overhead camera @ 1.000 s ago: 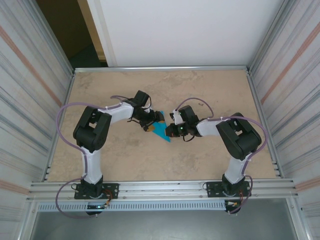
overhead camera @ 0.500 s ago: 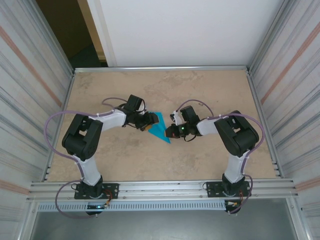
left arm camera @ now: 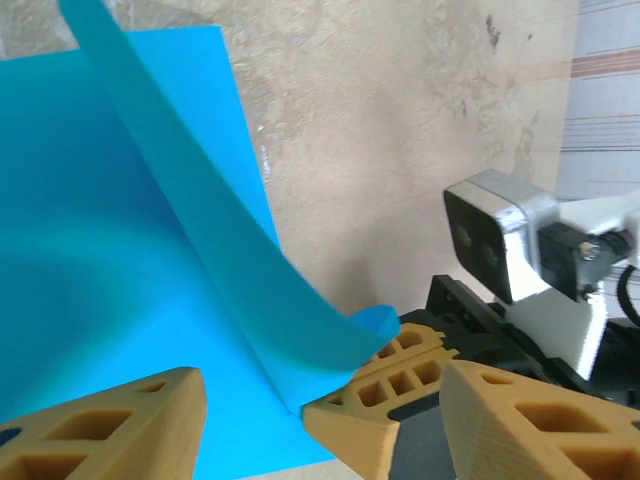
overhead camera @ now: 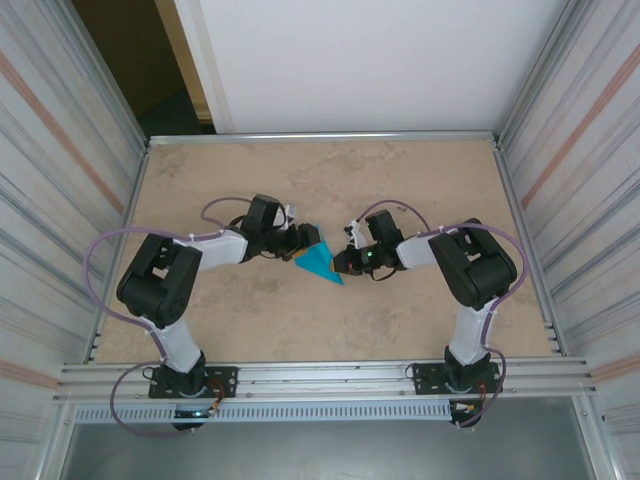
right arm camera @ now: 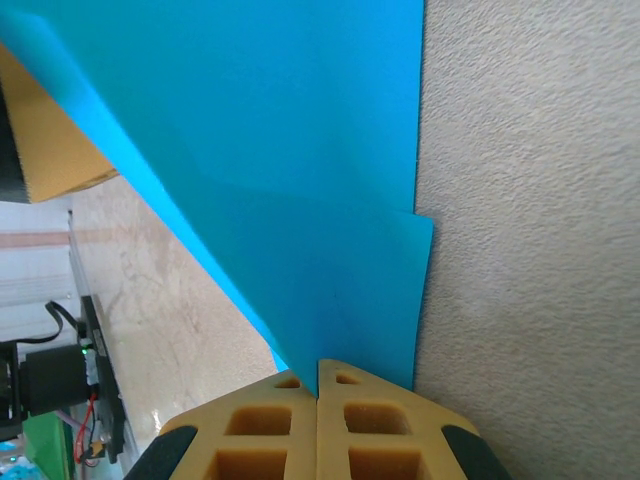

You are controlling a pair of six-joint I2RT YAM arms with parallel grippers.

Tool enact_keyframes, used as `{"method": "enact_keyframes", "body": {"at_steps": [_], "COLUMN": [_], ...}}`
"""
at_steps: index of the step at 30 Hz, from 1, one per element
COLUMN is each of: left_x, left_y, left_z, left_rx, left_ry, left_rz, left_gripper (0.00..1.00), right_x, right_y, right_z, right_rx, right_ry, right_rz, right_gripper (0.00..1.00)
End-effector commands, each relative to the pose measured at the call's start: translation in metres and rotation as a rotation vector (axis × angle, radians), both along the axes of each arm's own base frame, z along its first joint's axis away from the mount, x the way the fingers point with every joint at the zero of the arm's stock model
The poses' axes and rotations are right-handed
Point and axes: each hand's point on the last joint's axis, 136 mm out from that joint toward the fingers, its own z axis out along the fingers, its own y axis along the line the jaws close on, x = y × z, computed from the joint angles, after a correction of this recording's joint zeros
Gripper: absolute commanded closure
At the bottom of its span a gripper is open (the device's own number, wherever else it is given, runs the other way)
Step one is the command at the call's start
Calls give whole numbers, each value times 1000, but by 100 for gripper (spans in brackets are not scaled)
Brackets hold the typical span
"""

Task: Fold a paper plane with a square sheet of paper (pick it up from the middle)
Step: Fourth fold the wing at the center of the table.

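The square sheet of paper (overhead camera: 318, 262) is teal and creased into a pointed, kite-like paper plane shape lying on the table. My right gripper (overhead camera: 343, 264) is shut on its near corner; the pinch is plain in the right wrist view (right arm camera: 318, 368), where the paper (right arm camera: 300, 150) spreads away from the tips. My left gripper (overhead camera: 303, 241) stands open at the sheet's far-left side. In the left wrist view its tan fingers (left arm camera: 110, 425) straddle the paper (left arm camera: 110, 260), and one flap (left arm camera: 230, 250) curls up towards the right gripper's fingers (left arm camera: 385, 385).
Metal rails (overhead camera: 320, 375) run along the table's near edge, and ribbed walls (overhead camera: 60, 200) close in both sides. The beige tabletop (overhead camera: 330, 175) stretches behind the arms. The right wrist camera (left arm camera: 500, 245) sits close in front of my left gripper.
The left arm's elbow swung left and lower while its gripper stayed at the paper's edge. More of the teal triangle shows now. The right gripper kept its pinch.
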Motion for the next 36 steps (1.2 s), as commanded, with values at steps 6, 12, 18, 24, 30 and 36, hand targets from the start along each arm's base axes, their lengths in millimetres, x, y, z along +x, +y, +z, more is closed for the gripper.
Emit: {"method": "enact_keyframes", "body": {"at_steps": [6, 12, 18, 24, 30, 36], "left_x": [6, -2, -6, -7, -5, 0], "left_y": [-3, -17, -23, -28, -31, -32], "left_z": [30, 27, 15, 8, 0, -6], "left_rx": [-75, -145, -150, -169, -169, -148], "left_ry": [-106, -121, -123, -111, -91, -70], "left_rz": [-14, -66, -104, -120, -129, -118], "left_gripper": [48, 67, 77, 79, 80, 81], "right_x": [-5, -5, -3, -3, -3, -4], "right_y": [-2, -3, -3, -4, -4, -5], "right_z": [-8, -10, -8, -9, -10, -13], "right_rx": [-4, 2, 19, 29, 33, 25], "right_ry": [49, 76, 95, 119, 132, 145], "right_rz": [3, -5, -14, -19, -15, -17], "right_gripper": [100, 100, 100, 99, 98, 96]}}
